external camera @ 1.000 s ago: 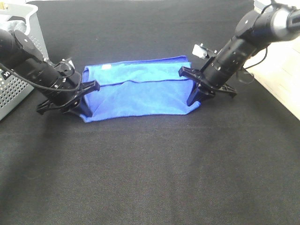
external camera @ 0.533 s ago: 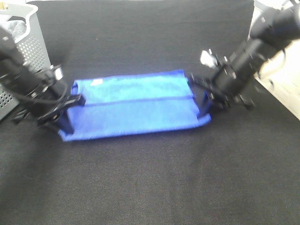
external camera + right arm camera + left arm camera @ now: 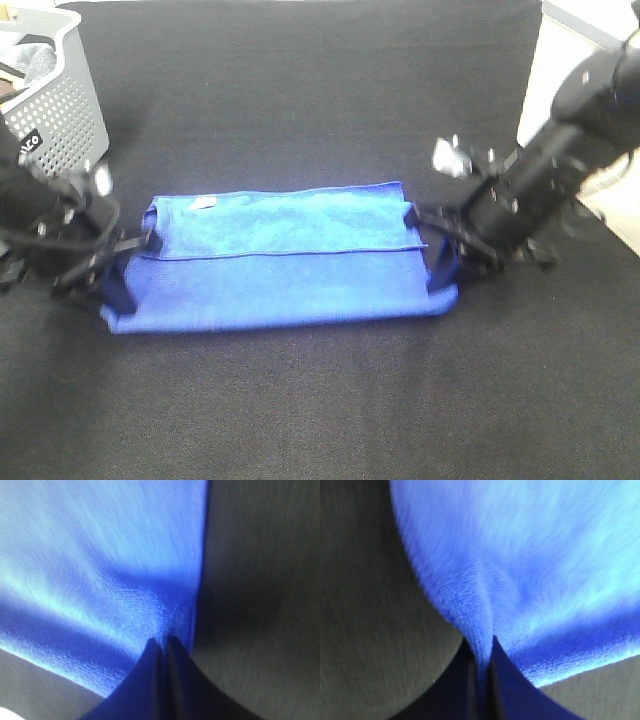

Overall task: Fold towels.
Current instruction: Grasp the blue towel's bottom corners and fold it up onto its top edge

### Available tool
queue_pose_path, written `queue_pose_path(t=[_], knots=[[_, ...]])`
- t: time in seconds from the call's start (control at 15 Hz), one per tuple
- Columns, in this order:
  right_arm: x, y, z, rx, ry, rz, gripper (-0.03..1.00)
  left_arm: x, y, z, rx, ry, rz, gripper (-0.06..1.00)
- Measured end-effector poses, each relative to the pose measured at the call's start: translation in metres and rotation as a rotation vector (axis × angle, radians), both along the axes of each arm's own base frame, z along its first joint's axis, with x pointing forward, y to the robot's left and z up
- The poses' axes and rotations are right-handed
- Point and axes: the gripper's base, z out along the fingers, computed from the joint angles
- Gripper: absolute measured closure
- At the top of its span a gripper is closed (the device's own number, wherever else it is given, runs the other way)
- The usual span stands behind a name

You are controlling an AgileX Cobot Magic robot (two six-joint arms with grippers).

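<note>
So the high camera gives the whole layout: a blue towel point(image 3: 280, 285) lies spread on the black tabletop point(image 3: 320, 400), stretched long between the two arms, with a dark hem line running along its length and a small white tag point(image 3: 203, 203) near its far left corner. The left pincer point(image 3: 120, 285) sits at the towel's near left corner and the right pincer point(image 3: 440, 270) at the near right corner, but that view is too blurry to show the grip itself. The wrist cams fill that in. On the left, the dark fingers point(image 3: 507, 680) are closed to a sliver with a ridge of blue cloth pinched between them. Same on the right, jaws nearly together and biting the towel right by its edge. A white perforated basket point(image 3: 60, 120) stands at the far left of the tabletop with something grey inside, well apart from the towel. Past the right edge there's a pale surface, too washed out to tell more.
</note>
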Motion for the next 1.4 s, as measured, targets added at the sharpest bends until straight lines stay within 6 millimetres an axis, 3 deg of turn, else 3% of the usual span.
queue_pose_path(t=[0.13, 0.33, 0.47, 0.53, 0.8, 1.07, 1.13, 1.2, 1.27, 1.33, 1.4], knots=[[0.028, 0.005, 0.024, 0.013, -0.117, 0.010, 0.97, 0.026, -0.003, 0.019, -0.006, -0.121, 0.027, 0.93], [0.070, 0.014, 0.040, 0.027, -0.214, 0.030, 0.97, 0.061, -0.007, 0.043, -0.013, -0.263, 0.060, 0.93], [0.095, 0.018, 0.040, 0.016, -0.244, 0.039, 0.97, 0.085, -0.009, 0.041, -0.003, -0.294, 0.064, 0.93], [0.095, 0.018, 0.040, 0.016, -0.244, 0.039, 0.97, 0.085, -0.009, 0.041, -0.003, -0.294, 0.064, 0.93], [0.130, 0.020, 0.027, -0.047, -0.275, 0.035, 0.97, 0.123, -0.012, 0.024, 0.029, -0.328, 0.083, 0.93], [0.132, 0.020, 0.001, -0.059, -0.217, 0.018, 0.96, 0.125, -0.013, -0.005, 0.039, -0.267, 0.083, 0.92], [0.132, 0.020, 0.001, -0.057, -0.216, 0.016, 0.88, 0.124, -0.013, -0.005, 0.038, -0.265, 0.083, 0.86], [0.131, 0.021, 0.002, -0.051, -0.211, 0.014, 0.75, 0.124, -0.013, -0.005, 0.036, -0.265, 0.084, 0.73], [0.131, 0.022, 0.003, -0.041, -0.201, 0.013, 0.56, 0.124, -0.013, -0.005, 0.035, -0.264, 0.085, 0.56], [0.130, 0.024, 0.006, -0.021, -0.181, 0.015, 0.26, 0.124, -0.013, -0.003, 0.035, -0.267, 0.085, 0.30], [0.130, 0.024, 0.008, -0.016, -0.176, 0.019, 0.19, 0.124, -0.013, -0.001, 0.034, -0.271, 0.085, 0.25]])
